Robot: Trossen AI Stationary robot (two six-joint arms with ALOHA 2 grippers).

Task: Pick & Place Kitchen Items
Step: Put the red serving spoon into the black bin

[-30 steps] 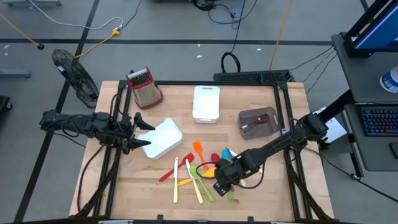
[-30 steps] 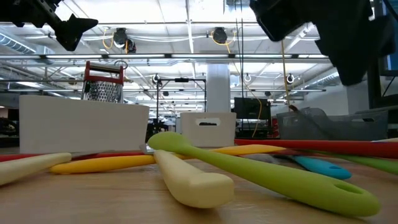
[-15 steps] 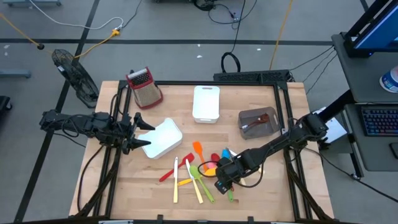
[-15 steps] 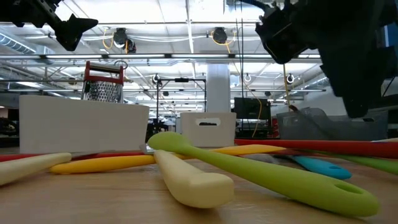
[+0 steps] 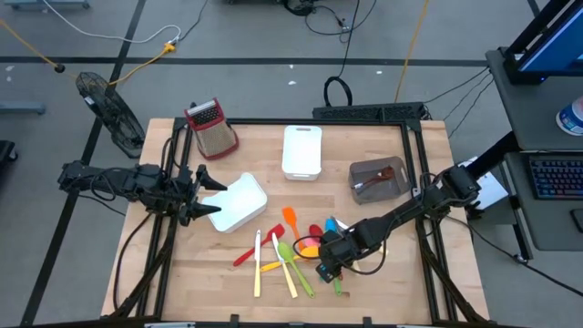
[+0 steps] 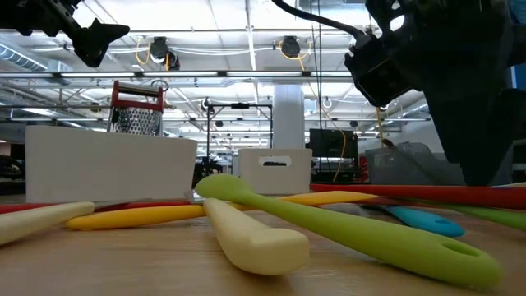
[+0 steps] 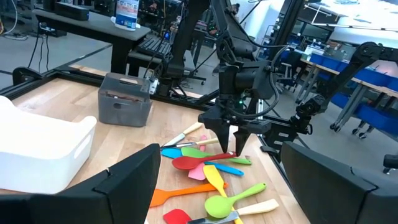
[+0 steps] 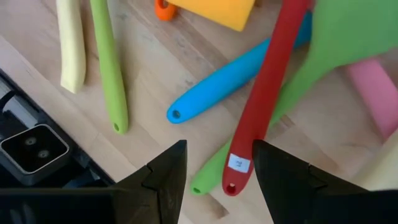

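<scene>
Right hand [image 7: 235, 144] hovering over utensil pile [image 5: 290, 257] at worktop [image 5: 383, 282] front, fingers part-open, holding nothing, lining up on red spoon handle [image 8: 264, 106]. Next: descend, close on handle. Left hand [image 5: 208, 193] waiting wide beside white bin [image 5: 239, 202].

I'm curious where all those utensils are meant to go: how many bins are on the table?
3: a white bin left of centre, a second white bin at the far middle, and a grey bin to its right, holding something brown.
</scene>
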